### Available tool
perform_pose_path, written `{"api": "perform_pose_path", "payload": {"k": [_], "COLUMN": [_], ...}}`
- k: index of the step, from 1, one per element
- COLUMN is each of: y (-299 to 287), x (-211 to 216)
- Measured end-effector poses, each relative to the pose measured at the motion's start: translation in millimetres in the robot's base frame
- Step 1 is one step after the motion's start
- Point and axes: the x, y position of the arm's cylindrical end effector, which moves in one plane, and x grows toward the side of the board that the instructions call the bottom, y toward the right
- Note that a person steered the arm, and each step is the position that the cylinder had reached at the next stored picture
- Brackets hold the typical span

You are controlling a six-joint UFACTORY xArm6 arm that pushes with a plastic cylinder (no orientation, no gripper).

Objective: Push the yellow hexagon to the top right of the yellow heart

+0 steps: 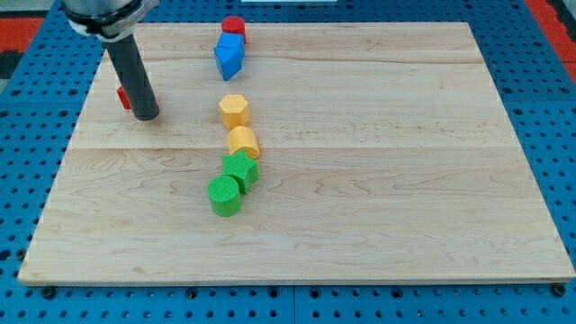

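Note:
The yellow hexagon (233,110) lies left of the board's middle. The yellow heart (243,141) sits just below it and slightly to the right, almost touching. My tip (146,115) rests on the board at the view's left, well to the left of the hexagon and level with it. The rod rises up and to the left from the tip.
A green star (241,168) and a green cylinder (224,195) sit just below the heart. A blue block (229,57) and a red cylinder (234,27) stand near the top edge. A red block (123,97) is partly hidden behind the rod. The wooden board (405,180) lies on a blue pegboard.

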Motion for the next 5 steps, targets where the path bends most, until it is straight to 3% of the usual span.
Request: {"api": "perform_pose_path", "payload": {"k": [1, 2, 3, 4, 5], "y": [-103, -102, -45, 83, 154], "x": [5, -48, -76, -36, -28]}}
